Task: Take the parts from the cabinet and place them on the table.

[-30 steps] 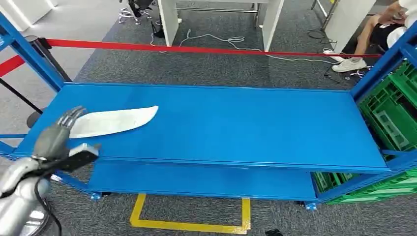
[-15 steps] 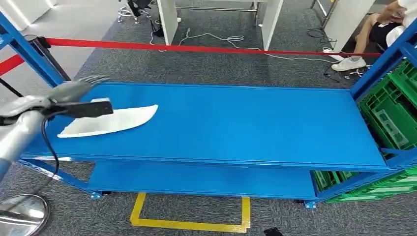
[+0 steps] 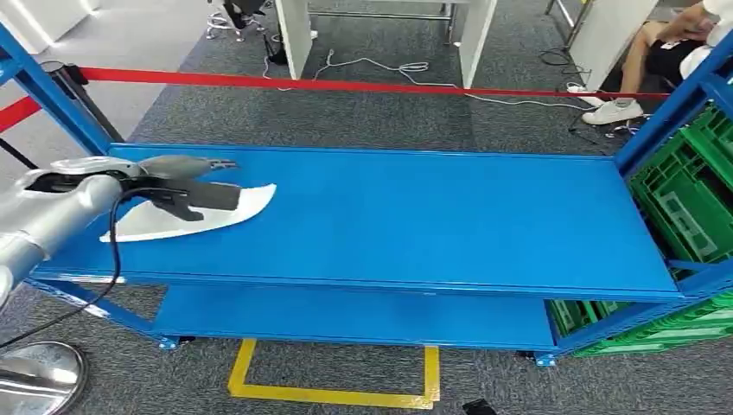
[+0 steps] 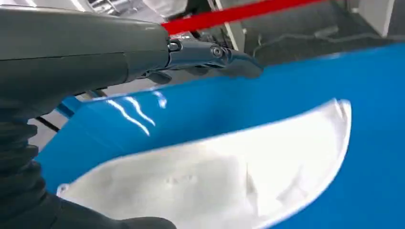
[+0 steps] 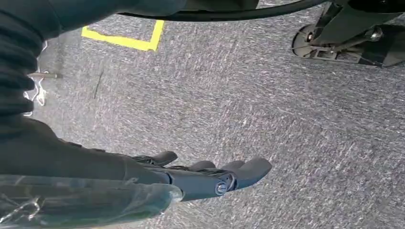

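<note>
Since the earlier head view, the left hand (image 3: 186,173) is reaching further out over the white part (image 3: 238,207), fingers straight and holding nothing; the part is lying flat on the blue shelf (image 3: 432,216); right wrist view, the right hand (image 5: 210,176) is hanging empty, fingers spread, above grey carpet (image 5: 286,119).

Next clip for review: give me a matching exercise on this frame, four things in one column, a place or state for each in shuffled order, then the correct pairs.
Things:
1. white part
2. left hand
3. right hand
4. green crates

Places or states:
A. hangs over grey carpet, holding nothing
B. stacked at the right end of the blue shelf
C. lies flat on the shelf's left part
D. reaches over the white part, fingers extended

Pairs: 1-C, 2-D, 3-A, 4-B
</note>
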Robot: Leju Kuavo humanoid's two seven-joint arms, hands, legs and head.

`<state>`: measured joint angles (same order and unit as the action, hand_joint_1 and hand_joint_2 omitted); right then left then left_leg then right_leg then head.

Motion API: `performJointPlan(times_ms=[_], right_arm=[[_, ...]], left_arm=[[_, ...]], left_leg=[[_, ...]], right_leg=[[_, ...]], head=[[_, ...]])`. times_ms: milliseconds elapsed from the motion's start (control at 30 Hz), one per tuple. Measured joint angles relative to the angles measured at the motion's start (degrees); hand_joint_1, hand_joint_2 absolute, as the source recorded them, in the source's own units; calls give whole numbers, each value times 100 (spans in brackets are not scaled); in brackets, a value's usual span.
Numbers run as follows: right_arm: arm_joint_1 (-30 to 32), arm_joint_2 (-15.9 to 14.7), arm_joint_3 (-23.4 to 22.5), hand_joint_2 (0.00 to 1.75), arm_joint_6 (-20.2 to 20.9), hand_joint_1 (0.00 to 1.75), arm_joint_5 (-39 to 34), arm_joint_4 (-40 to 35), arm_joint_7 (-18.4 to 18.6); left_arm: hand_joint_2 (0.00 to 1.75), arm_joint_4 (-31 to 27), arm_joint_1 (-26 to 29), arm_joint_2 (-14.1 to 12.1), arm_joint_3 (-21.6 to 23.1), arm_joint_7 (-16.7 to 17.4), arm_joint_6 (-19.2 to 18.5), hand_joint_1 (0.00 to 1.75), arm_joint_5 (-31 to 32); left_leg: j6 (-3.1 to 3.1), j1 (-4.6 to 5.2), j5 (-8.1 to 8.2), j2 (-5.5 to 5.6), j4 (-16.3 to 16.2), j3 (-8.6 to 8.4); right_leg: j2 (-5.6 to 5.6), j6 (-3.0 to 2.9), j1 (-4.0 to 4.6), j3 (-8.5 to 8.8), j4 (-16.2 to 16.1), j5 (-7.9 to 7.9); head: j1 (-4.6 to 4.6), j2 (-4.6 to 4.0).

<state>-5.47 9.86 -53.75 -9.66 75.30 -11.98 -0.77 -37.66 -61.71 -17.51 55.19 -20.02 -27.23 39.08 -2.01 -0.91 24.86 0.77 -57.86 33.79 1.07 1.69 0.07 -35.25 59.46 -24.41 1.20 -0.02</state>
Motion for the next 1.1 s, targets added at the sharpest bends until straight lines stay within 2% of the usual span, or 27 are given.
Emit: performJointPlan(times_ms=[433, 933, 1100], right_arm=[[0, 0, 0, 175, 0, 0, 24, 0, 35], [0, 0, 0, 175, 0, 0, 48, 0, 77], [1, 0, 0, 175, 2, 0, 61, 0, 83]], left_arm=[[175, 192, 11, 17, 677, 31, 44, 0, -371], [175, 140, 63, 203, 1318, 214, 85, 0, -734], [175, 142, 187, 203, 1455, 216, 291, 0, -844]], left_leg=[[0, 0, 0, 1, 0, 1], [0, 0, 0, 1, 0, 1], [0, 0, 0, 1, 0, 1]], right_leg=[[-1, 0, 0, 1, 0, 0], [-2, 0, -1, 1, 0, 0], [-2, 0, 0, 1, 0, 0]], head=[[0, 0], [2, 0], [0, 0]])
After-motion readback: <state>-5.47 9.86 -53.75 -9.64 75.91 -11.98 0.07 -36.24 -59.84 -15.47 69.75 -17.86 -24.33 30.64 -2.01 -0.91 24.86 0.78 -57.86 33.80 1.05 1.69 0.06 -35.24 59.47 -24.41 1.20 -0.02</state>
